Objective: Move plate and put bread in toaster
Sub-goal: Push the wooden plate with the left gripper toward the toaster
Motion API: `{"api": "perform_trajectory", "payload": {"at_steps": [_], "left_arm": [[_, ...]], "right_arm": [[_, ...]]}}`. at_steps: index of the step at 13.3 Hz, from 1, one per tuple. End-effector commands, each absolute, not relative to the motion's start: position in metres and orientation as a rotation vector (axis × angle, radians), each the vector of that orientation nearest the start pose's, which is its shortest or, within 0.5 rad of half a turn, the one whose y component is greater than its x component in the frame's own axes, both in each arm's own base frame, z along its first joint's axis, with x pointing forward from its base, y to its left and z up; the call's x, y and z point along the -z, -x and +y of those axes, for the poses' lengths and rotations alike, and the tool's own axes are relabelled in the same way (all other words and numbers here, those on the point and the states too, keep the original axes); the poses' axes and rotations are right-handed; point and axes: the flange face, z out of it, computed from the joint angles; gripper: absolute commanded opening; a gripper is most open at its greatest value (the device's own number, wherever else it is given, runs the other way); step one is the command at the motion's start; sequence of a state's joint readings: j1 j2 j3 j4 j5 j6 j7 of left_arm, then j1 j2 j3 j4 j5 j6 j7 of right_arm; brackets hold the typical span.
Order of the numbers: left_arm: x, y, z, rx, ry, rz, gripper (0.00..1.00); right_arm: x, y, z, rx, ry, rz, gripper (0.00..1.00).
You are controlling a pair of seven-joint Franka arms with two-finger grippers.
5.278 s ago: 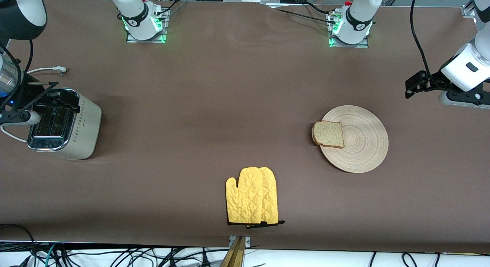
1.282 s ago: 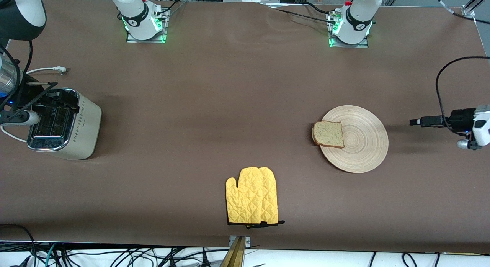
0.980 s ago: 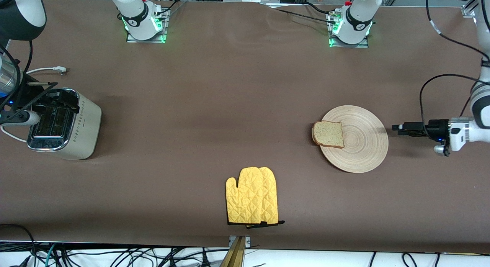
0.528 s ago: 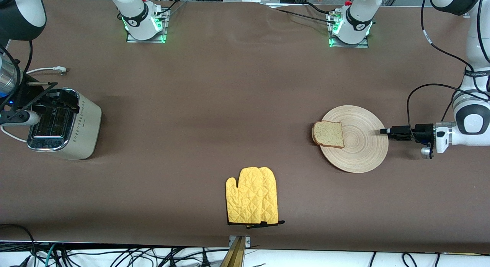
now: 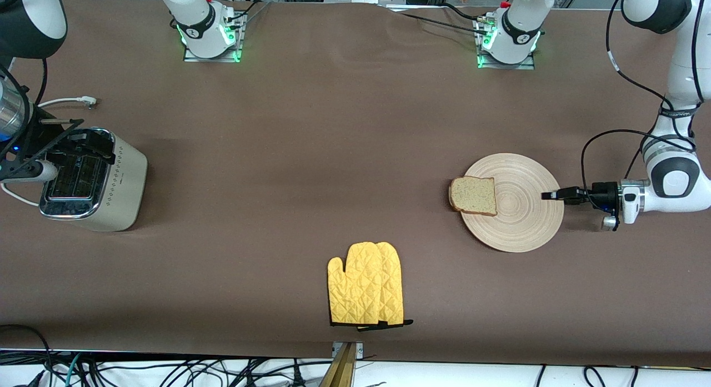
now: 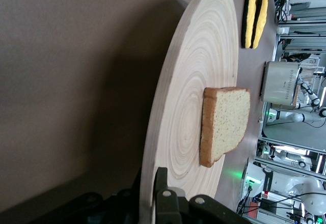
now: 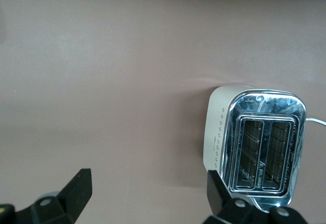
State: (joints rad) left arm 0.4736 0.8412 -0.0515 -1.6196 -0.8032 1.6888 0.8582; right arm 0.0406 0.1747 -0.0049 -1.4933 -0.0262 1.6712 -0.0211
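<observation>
wooden plate (image 5: 519, 215) lies flat on the brown tabletop (image 5: 311, 154) toward the left arm's end, with the bread slice (image 5: 473, 195) resting on its rim on the side facing the right arm's end, one crust edge overhanging slightly. yellow oven mitt (image 5: 365, 284) lies nearer the front camera, about mid-table, well apart from the plate. toaster (image 5: 94, 181) stands at the right arm's end, both slots empty in the right wrist view (image 7: 262, 150). left gripper (image 5: 550, 195) is low and horizontal at the plate's rim on the side away from the bread; in the left wrist view the rim (image 6: 153, 147) runs straight down between the dark fingers (image 6: 162, 183), which straddle the edge. whether they are pressing on the wood or merely set around it cannot be told. right gripper (image 7: 147, 193) waits above the toaster with its fingers spread wide and nothing between them. handling judgement: plate looks stiff and light, thin enough at the rim for a pinch grip, so the edge is the sensible place to hold it, though a one-sided hold will let it tip. the bread is soft, light and loose on smooth wood, sitting near the edge; a tilt or jerk could slide it off. keep the plate level and move slowly. for the bread itself, hold across the flat faces, gently, since it will crush or tear easily.
</observation>
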Motion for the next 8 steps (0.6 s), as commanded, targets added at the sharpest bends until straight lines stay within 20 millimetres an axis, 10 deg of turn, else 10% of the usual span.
{"api": "perform_trajectory", "payload": {"at_steps": [1, 8], "left_arm": [[-0.129, -0.602, 0.160, 0.150, -2.037, 0.056, 0.00], [-0.157, -0.644, -0.079, 0.249, -1.850, -0.055, 0.00]], "right_arm": [[-0.571, -0.614, 0.018, 0.012, 3.174, -0.107, 1.00], [-0.570, -0.615, 0.018, 0.013, 3.183, -0.095, 1.00]]}}
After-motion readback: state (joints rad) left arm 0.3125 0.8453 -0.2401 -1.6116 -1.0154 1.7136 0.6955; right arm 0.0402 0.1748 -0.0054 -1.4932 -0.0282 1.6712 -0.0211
